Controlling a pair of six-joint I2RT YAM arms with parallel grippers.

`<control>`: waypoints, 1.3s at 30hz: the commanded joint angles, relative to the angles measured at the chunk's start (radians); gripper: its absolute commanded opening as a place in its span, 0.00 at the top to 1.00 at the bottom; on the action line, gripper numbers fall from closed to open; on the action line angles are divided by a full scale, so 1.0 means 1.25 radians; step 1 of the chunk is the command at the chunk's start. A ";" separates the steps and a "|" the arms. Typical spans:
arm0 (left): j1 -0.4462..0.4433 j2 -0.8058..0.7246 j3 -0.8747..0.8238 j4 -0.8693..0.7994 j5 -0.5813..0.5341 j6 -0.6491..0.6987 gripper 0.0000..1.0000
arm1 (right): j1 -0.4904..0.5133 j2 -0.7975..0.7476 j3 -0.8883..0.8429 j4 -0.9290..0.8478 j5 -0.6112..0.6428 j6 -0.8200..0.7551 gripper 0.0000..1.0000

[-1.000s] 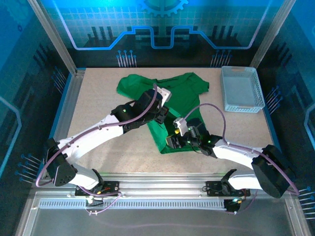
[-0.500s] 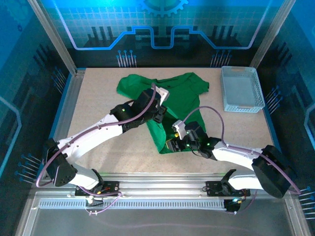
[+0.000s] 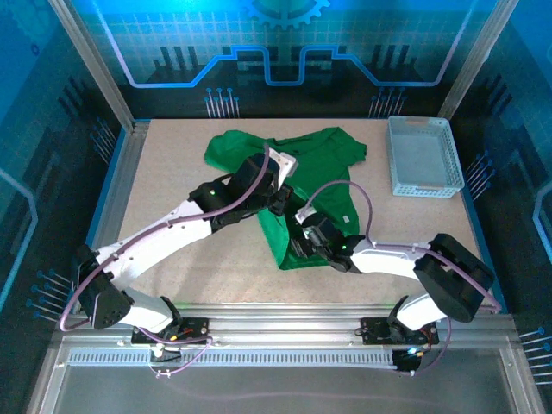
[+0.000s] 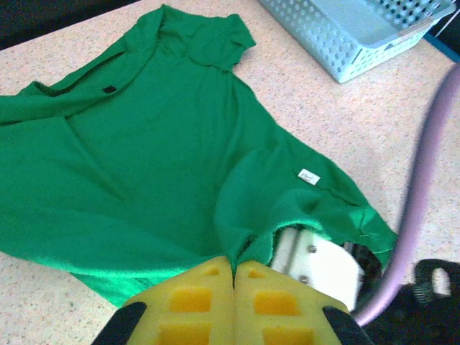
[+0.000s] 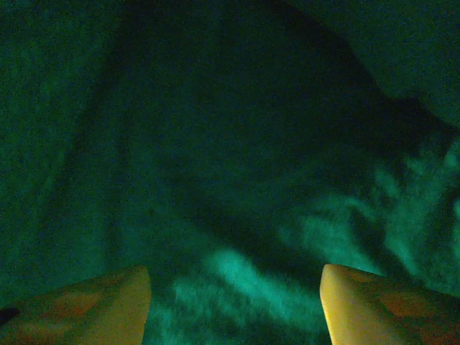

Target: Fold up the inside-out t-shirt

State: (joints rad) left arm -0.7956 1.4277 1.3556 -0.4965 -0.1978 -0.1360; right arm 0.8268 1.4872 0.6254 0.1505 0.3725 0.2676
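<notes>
Where left pincer (image 4: 233,267) pinches it, t-shirt (image 4: 129,136) bunches | bright green | tag (image 4: 308,176) showing

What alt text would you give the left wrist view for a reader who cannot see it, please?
The left gripper, yellow fingers shut, pinches a fold of the green t-shirt spread on the speckled table. A white part of the right arm pokes from under the lifted cloth near a small tag; a basket sits top right.

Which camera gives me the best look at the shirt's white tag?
Left wrist: the tag sits sharp and unobstructed on the t-shirt. Top external gives at best a pale speck; right wrist faces dim green cloth close up.
</notes>
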 commanded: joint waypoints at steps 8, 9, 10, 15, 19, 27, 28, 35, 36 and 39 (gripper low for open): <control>-0.003 0.014 0.111 -0.017 0.064 -0.059 1.00 | 0.013 0.121 0.109 0.136 0.087 0.088 0.31; -0.003 0.017 0.115 -0.015 0.068 -0.064 1.00 | 0.012 0.129 0.116 0.147 0.087 0.096 0.30; -0.004 0.019 0.119 -0.015 0.070 -0.066 1.00 | 0.012 0.137 0.122 0.156 0.091 0.102 0.29; -0.007 0.026 0.121 -0.006 0.074 -0.070 1.00 | -0.029 0.155 0.135 0.216 0.055 0.169 0.24; -0.007 0.031 0.126 -0.021 0.039 -0.065 1.00 | 0.006 0.117 0.129 0.270 -0.008 0.114 0.22; -0.007 0.007 0.109 0.001 0.062 -0.073 1.00 | -0.029 0.195 0.155 0.245 0.041 0.175 0.20; -0.007 0.001 0.106 0.004 0.065 -0.075 1.00 | -0.041 0.206 0.157 0.250 0.047 0.179 0.20; -0.007 -0.060 0.091 0.044 0.117 -0.096 1.00 | -0.105 0.276 0.223 0.302 0.025 0.164 0.19; -0.007 -0.066 0.092 0.050 0.131 -0.101 1.00 | -0.113 0.285 0.236 0.306 0.022 0.169 0.18; -0.008 -0.080 0.096 0.065 0.166 -0.116 1.00 | -0.144 0.310 0.275 0.301 -0.006 0.201 0.19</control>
State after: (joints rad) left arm -0.7975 1.3750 1.4689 -0.4812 -0.0704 -0.2447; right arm 0.6792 1.8477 0.9085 0.4690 0.3759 0.4774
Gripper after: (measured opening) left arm 0.053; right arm 0.815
